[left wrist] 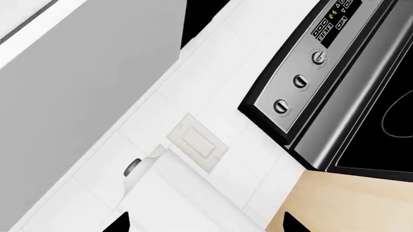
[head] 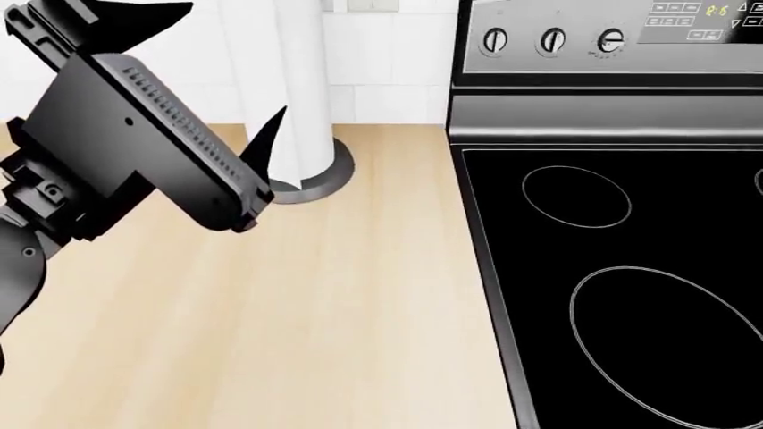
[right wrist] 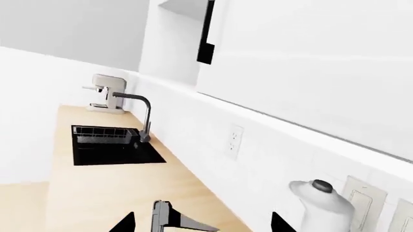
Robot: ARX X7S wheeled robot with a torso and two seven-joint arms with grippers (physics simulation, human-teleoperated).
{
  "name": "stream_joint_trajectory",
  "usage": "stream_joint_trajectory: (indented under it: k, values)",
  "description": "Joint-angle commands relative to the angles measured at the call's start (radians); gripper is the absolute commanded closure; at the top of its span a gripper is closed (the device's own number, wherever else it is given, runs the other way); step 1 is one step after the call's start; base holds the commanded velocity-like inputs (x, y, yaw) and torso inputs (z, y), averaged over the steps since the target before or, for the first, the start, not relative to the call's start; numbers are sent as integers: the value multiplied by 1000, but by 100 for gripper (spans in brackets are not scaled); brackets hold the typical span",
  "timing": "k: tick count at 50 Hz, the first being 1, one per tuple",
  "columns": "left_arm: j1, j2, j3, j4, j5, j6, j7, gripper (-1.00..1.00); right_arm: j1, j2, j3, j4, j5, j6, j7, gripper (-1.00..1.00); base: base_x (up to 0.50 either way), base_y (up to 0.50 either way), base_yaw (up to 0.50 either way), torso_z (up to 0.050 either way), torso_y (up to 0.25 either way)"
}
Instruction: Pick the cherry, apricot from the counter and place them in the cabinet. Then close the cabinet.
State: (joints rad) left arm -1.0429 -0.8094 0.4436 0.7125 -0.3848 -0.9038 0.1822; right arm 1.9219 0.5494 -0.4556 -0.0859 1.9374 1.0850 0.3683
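Up over the counter (head: pixel 298 322) went the left gripper (head: pixel 227 107), raised beside the paper towel roll (head: pixel 292 89), its black fingers (head: pixel 264 143) spread apart with nothing between them. No cherry, no apricot showed in any view, so where they lay couldn't be told. The stovetop (head: pixel 620 286) sat just right of the counter, its knobs (head: pixel 551 40) behind it. The right wrist view looked along the counter to the sink (right wrist: pixel 110 145), faucet (right wrist: pixel 143 116) and coffee machine (right wrist: pixel 106 94); besides the left gripper's black fingers, the right gripper's dark tips (right wrist: pixel 123 224) showed, set well apart.
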Motion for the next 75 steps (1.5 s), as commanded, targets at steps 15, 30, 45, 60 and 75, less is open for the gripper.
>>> stream_joint_trajectory:
  k: [15, 30, 45, 60, 75]
  values:
    - [-22, 6, 8, -14, -3, -22, 2, -100, -180, 240, 121, -188, 241, -89, 213, -100, 0, 0, 0, 0, 0]
    - [-27, -6, -12, -2, -16, -40, -2, -100, -364, 387, 226, -337, 337, -151, 237, -100, 0, 0, 0, 0, 0]
    - [-2, -9, -27, -8, -18, -17, -11, -100, -558, 447, 366, -439, 296, -234, 230, -100, 0, 0, 0, 0, 0]
    - [10, -1, -42, -16, -28, -23, -26, -100, -770, 424, 449, -485, 169, -293, 233, -100, 0, 0, 0, 0, 0]
    - [15, 5, -42, -21, -29, -9, -28, -100, -903, 378, 517, -549, 57, -317, 193, -100, 0, 0, 0, 0, 0]
